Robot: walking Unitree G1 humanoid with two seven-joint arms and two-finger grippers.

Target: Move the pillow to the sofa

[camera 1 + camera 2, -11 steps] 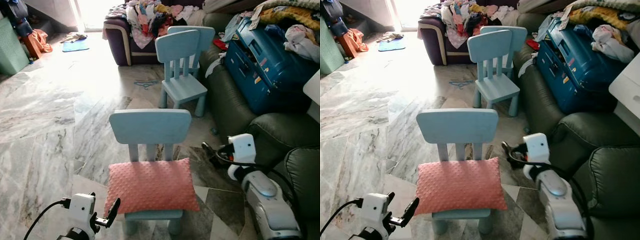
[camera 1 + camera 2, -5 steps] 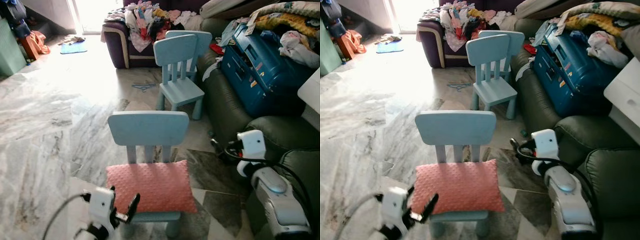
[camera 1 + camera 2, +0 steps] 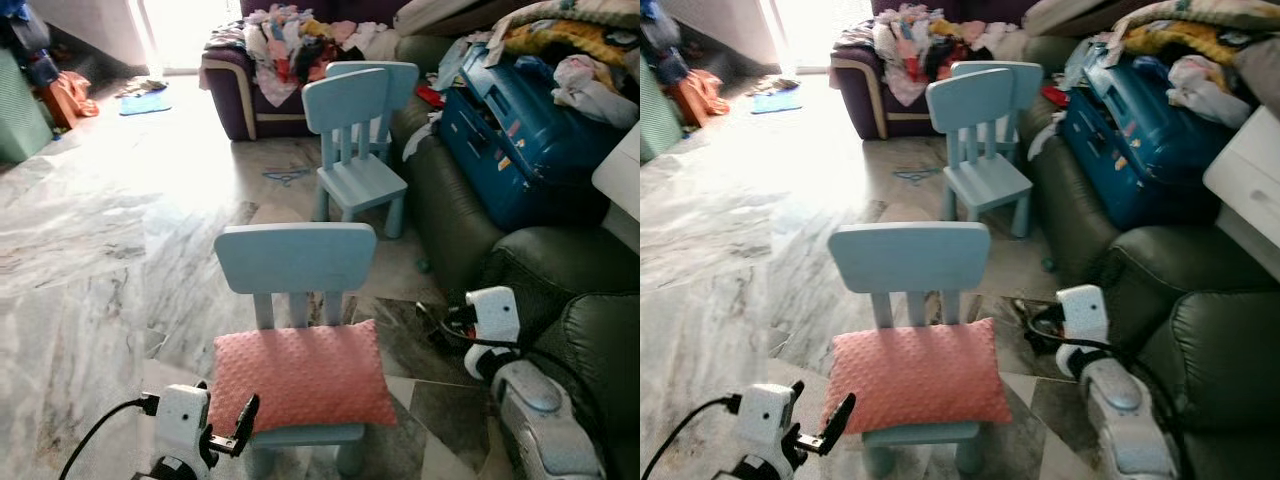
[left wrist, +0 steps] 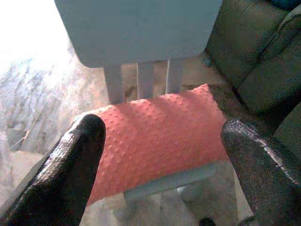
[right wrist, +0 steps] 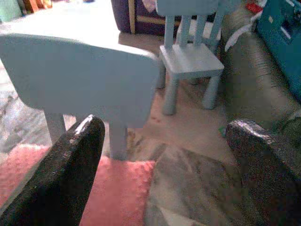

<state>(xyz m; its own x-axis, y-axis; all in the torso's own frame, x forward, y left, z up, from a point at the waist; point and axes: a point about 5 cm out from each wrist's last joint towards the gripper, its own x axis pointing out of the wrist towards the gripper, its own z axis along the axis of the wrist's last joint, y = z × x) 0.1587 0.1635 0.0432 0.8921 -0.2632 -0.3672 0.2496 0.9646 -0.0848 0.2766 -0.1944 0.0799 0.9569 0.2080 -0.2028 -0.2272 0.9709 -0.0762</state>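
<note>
The pink pillow (image 3: 302, 375) lies flat on the seat of a small light-blue chair (image 3: 296, 262), apart from the dark green sofa (image 3: 560, 290) on the robot's right. In the head views the left end effector (image 3: 243, 425) sits low beside the pillow's near left corner, not touching it; the right end effector (image 3: 440, 322) hangs between the chair and the sofa arm. The left wrist view adds the pillow's dimpled surface framed between two spread black fingers (image 4: 75, 174), with the chair's back slats behind. The right wrist view shows its own fingers (image 5: 70, 169) spread wide, and beyond them a second blue chair (image 5: 190, 56). A blue suitcase (image 3: 520, 130) on the sofa carries small stickers, too blurred to read, I think.
</note>
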